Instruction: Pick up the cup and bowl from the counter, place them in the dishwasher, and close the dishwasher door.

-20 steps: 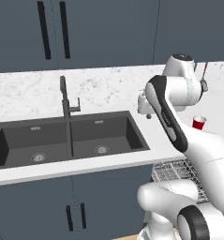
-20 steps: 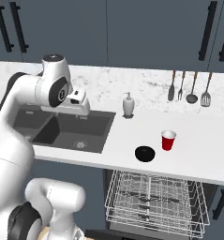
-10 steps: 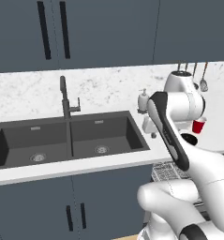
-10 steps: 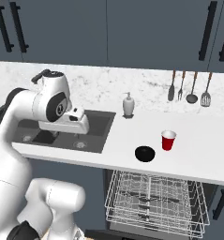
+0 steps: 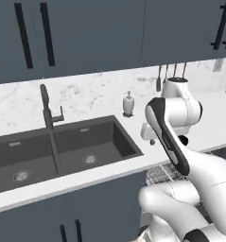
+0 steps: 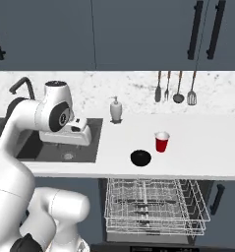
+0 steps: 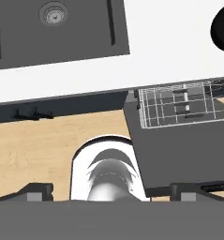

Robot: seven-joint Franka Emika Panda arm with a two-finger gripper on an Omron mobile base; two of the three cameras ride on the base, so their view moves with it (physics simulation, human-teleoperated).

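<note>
**Cup and bowl lie off to the gripper's right, past the sink**

White marble counter point(image 6: 207, 147) runs the width of the kitchen, sink point(image 6: 55, 147) set into it. In front of the counter hangs the gripper point(image 6: 82, 135), its fingers point(image 7: 38, 191) spread apart and empty. Beyond the sink to the right, well apart from the gripper, sits the bowl point(image 6: 140, 157) near the counter's front edge (the cup point(image 6: 161, 141) stands just beside it, farther right and back). Below the bowl, the dishwasher point(image 6: 156, 231) is open, its rack point(image 6: 156, 204) drawn out. Reaching either calls for a rightward swing, I judge.
</note>
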